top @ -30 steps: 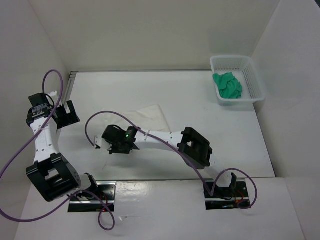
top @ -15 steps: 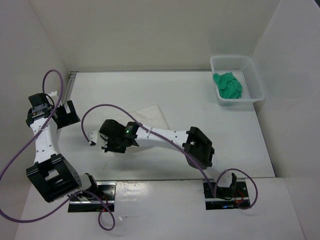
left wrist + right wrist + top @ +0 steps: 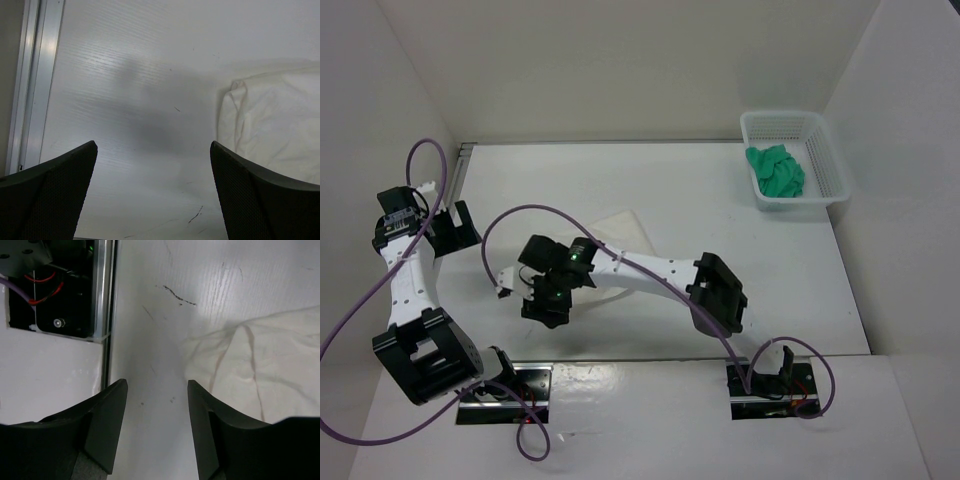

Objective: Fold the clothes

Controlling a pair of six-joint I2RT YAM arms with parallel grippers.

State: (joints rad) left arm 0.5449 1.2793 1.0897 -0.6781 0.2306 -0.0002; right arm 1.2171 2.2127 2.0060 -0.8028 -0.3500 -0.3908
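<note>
The clothes [image 3: 625,232] lie as one flat white wrinkled piece on the table, partly hidden under my right arm. My right gripper [image 3: 543,310] hovers off the garment's near left corner, pointing at the table's near edge. In the right wrist view the gripper [image 3: 156,385] is open over bare table, and the clothes [image 3: 260,365] lie just right of its right finger. My left gripper [image 3: 455,228] sits at the far left. It is open [image 3: 152,147] with nothing between its fingers, and the clothes' folded edge [image 3: 280,120] lies to its right.
A white mesh basket [image 3: 825,150] at the back right holds a green cloth [image 3: 775,170]. A metal rail [image 3: 30,75] runs along the table's left edge. The left arm's base plate with wiring [image 3: 55,290] lies beyond the near edge rail [image 3: 102,315].
My right gripper has gone from shut to open and has turned toward the near edge, with the fabric now lying beside it. The left arm has not moved.
</note>
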